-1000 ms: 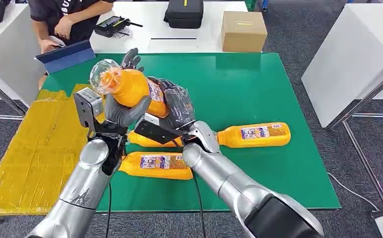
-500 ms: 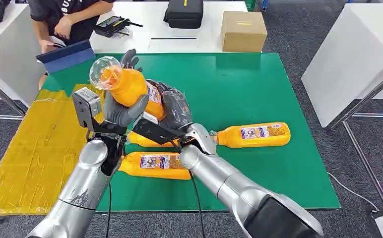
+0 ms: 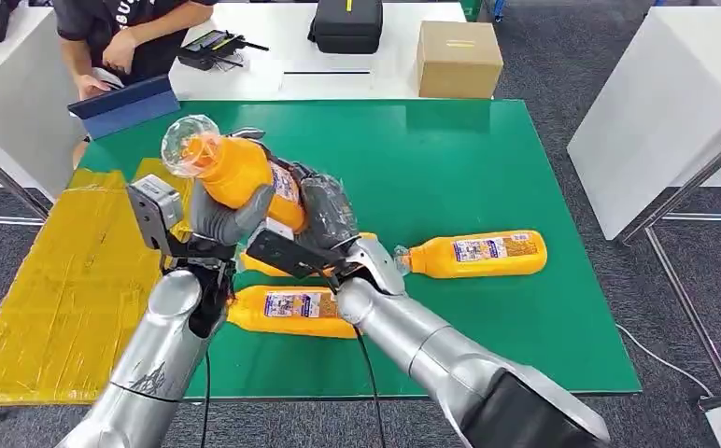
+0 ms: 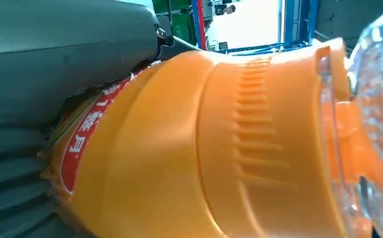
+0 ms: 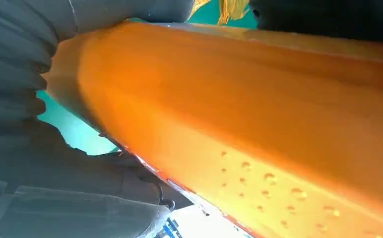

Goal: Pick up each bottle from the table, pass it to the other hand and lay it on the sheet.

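Hands, left [image 3: 229, 217] and right [image 3: 324, 210], both gripped one raised bottle [image 3: 240, 173], fingers wrapped around it, above the table [image 3: 487, 159].

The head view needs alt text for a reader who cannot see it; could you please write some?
Both robot hands, left hand and right hand, grip one orange bottle above a green table. Three more orange bottles lie on the table beneath the arms, a yellow sheet lies to the left, and a person sits beyond.

An orange bottle [image 3: 245, 177] with a clear cap is held tilted above the table [image 3: 487, 168]; three more bottles [image 3: 478, 254] lie flat there, beside the yellow sheet [image 3: 49, 280].
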